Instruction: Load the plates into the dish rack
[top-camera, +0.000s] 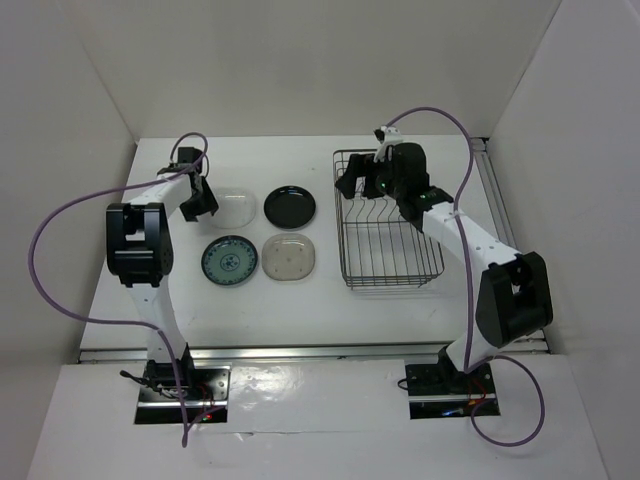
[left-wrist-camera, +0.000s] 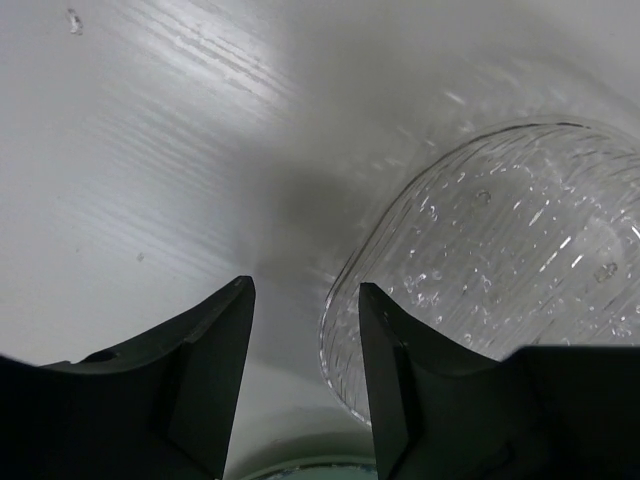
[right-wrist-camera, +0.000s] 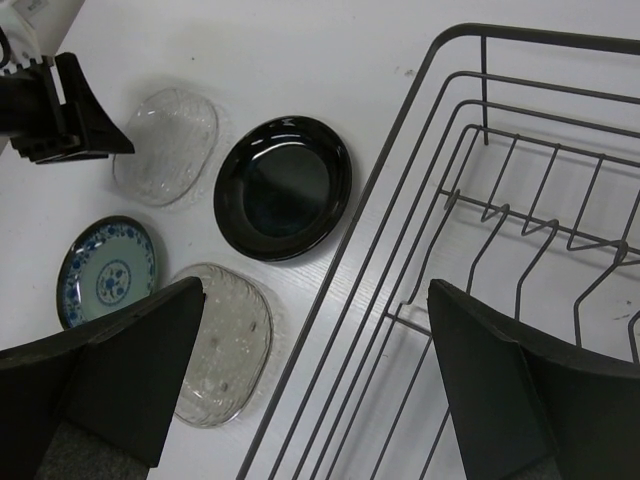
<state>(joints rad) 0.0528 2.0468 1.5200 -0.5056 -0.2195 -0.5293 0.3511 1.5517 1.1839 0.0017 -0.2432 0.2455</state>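
Our left pincer (left-wrist-camera: 305, 290) stands partly open, low over the white desk (left-wrist-camera: 150, 150). The rim of the clear glass squarish plate (left-wrist-camera: 500, 260) lies between its fingers, unclamped. Our right pincer (right-wrist-camera: 315, 290) hangs wide open above the dark wire dish rack (right-wrist-camera: 480, 30). We see the glossy black round plate (right-wrist-camera: 283, 187), blue-green patterned round plate (right-wrist-camera: 108, 270) and beige translucent squarish plate (right-wrist-camera: 225, 355) flat on the desk beside the rack.

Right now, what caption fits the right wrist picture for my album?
Open right gripper hovers above the dish rack rim, four plates lying beside it.
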